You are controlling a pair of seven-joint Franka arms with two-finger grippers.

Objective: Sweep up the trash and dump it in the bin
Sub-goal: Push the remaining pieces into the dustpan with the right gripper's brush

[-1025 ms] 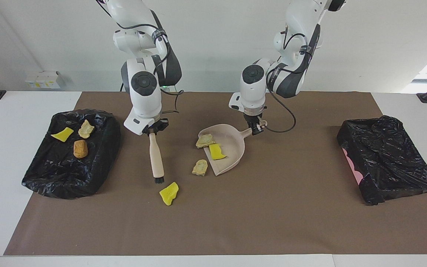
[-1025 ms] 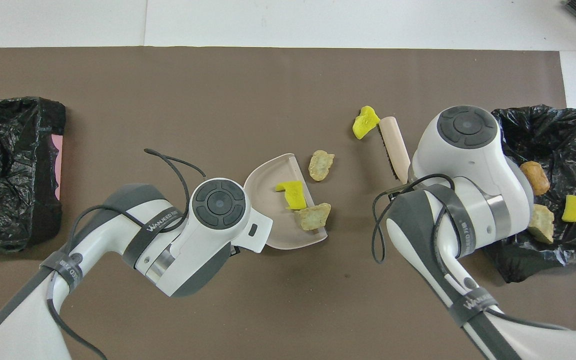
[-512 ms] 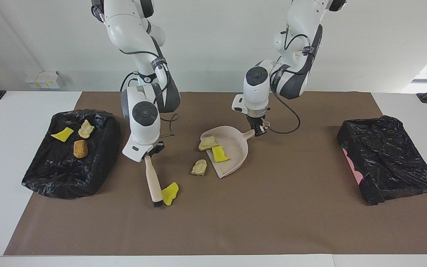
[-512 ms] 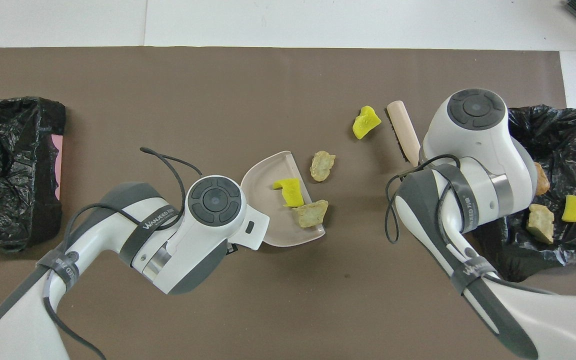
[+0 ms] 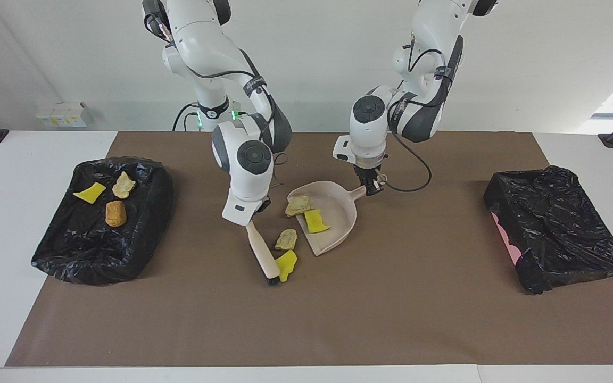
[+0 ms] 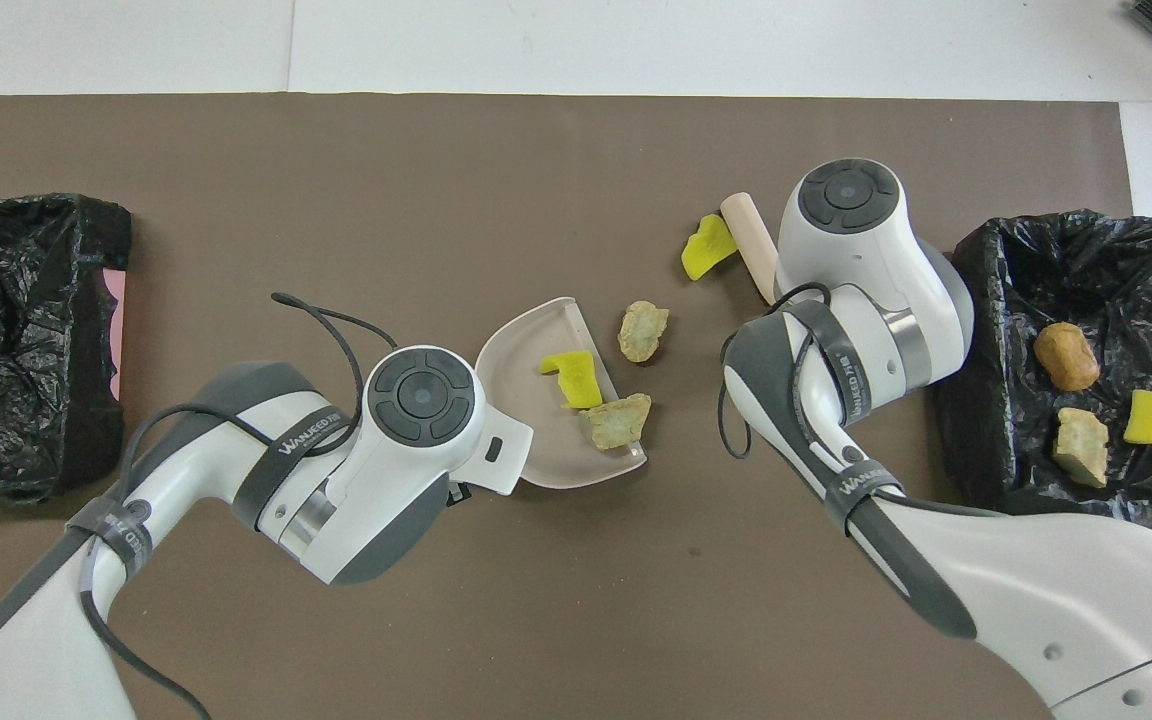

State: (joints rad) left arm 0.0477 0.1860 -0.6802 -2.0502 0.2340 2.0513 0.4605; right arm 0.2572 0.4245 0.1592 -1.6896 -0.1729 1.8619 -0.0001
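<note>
Now, line by line:

Right gripper: clamped on the brush by its wooden handle; the fingers themselves sit tucked under the wrist in both views, so the grip is only partly seen.
Brush: slants down to the brown mat, dark bristle end low, touching a bright yellow chunk.
Left gripper: closed on the dustpan handle – in the overhead view the arm's wrist covers handle and fingers completely.
Dustpan: pale beige, on the mat mid-table, its mouth turned toward the right arm's end.
In the pan: a yellow piece and a tan piece, the tan one at the lip, partly hanging over.
Loose trash: a tan chunk just outside the pan's mouth; the bright yellow chunk lies farther from the robots than it, beside it, whether touching I cannot tell.
Bin at the right arm's end: black-lined, holds three pieces – yellow, tan, orange-brown.
Bin at the left arm's end: black bag crumpled over it, a strip of pink showing at one edge; its inside is hard to read.
Cut off: both arms' upper links leave the top of the facing view.
</note>
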